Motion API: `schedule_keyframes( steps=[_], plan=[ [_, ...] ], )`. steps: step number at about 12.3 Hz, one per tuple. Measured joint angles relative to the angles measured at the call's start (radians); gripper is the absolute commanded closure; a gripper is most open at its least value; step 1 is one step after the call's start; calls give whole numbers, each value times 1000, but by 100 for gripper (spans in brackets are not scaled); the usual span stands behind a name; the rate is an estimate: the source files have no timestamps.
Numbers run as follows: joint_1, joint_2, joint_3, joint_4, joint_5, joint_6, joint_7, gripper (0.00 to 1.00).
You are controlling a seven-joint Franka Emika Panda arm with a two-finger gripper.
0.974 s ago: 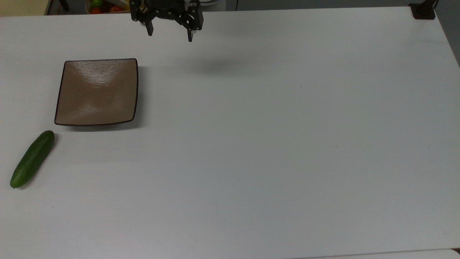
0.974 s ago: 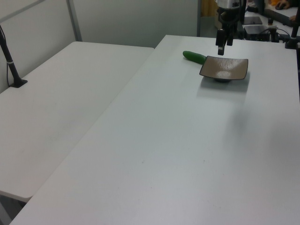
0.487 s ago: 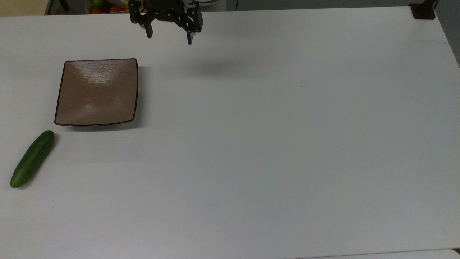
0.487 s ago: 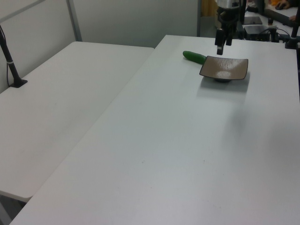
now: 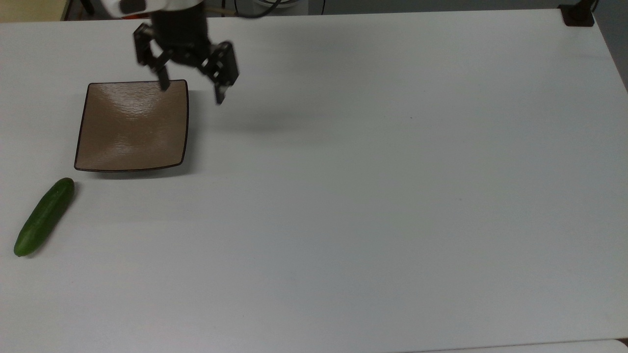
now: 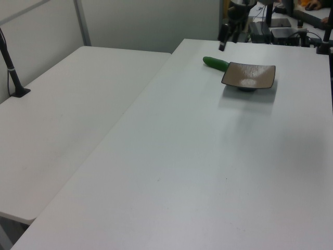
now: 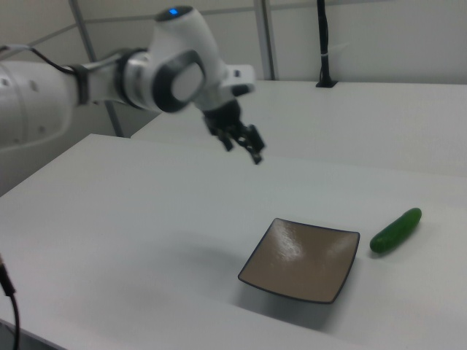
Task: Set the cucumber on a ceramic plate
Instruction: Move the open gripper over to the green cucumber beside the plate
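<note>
Green cucumber [image 5: 44,216] lies beside the ceramic plate [image 5: 131,126]; the empty tool [image 5: 191,93] hangs spread.

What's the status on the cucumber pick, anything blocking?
Gripper open, empty, in the air by the ceramic plate's corner. Cucumber flat on the table, off the plate, untouched. Nothing in the way.

Ceramic plate [image 5: 131,126] on the table [image 5: 373,196] toward the top view's upper left, cucumber [image 5: 44,216] lying apart from it off its lower-left corner near the table edge, gripper [image 5: 192,94] above the plate's upper-right corner, fingers spread.
</note>
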Motion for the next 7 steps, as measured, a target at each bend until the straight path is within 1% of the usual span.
schedule_keyframes(
  steps=[2, 3, 4, 7],
  plan=[
    [-45, 113, -6, 18, -4, 192, 1, 0],
    [-66, 168, -8, 40, -11, 254, 8, 0],
    [-89, 223, -9, 85, -19, 287, 33, 0],
    [-146, 344, -10, 225, -25, 298, 60, 0]
  ],
)
